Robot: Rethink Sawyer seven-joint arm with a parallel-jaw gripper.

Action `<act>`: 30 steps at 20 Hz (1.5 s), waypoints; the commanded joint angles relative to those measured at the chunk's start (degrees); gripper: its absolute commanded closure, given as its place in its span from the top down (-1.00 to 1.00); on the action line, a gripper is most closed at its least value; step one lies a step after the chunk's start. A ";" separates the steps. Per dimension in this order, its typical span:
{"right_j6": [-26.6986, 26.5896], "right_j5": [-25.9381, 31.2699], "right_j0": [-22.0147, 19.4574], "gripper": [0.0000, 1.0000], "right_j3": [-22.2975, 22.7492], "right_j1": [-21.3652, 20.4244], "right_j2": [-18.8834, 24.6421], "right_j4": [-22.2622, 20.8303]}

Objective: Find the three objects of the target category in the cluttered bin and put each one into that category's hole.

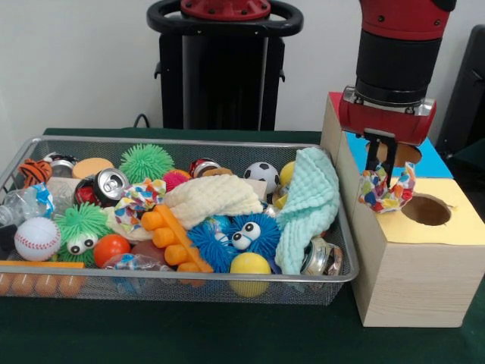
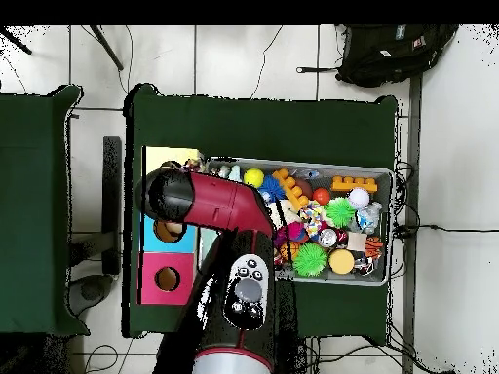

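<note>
My gripper (image 1: pixel 383 176) is shut on a white dotted fabric piece (image 1: pixel 384 191) and holds it just above the yellow top of the largest wooden box (image 1: pixel 413 280). The piece hangs left of the round hole (image 1: pixel 426 210), near the box's left edge. A second dotted piece (image 1: pixel 139 199) lies in the silver wire bin (image 1: pixel 227 279), left of the middle, among the toys. A third does not show. In the overhead view the arm (image 2: pixel 210 203) hides the gripper and most of the yellow top (image 2: pixel 171 158); the bin (image 2: pixel 390 226) lies to its right.
A mint-green waffle cloth (image 1: pixel 311 205) drapes over the bin's right end beside the box. A cream waffle cloth (image 1: pixel 212 197), balls, cans and spiky toys fill the bin. The blue-topped box (image 1: pixel 433 162) and the red-topped box (image 2: pixel 166 279) stand beyond the yellow one.
</note>
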 commanded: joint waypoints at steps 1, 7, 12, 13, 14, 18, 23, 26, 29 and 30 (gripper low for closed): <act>15.30 2.07 0.81 -1.00 3.41 2.91 3.63 4.36; 16.12 1.51 2.13 -1.00 2.92 3.83 3.40 6.17; 16.52 0.31 3.16 -1.00 1.69 5.62 3.52 7.89; 16.82 0.31 3.59 -1.00 1.25 6.08 3.22 8.09; 16.85 0.16 3.82 -1.00 1.13 6.37 2.99 8.26; 17.12 -1.74 4.73 -1.00 0.58 8.34 2.25 9.01; 16.57 -5.51 5.17 -1.00 0.43 11.06 2.78 10.21; 16.65 -6.21 5.76 -1.00 0.29 11.85 2.74 11.13; 17.39 -6.17 6.68 -1.00 -0.48 12.40 2.31 12.05; 17.44 -6.19 6.77 -1.00 -0.85 12.72 2.14 12.25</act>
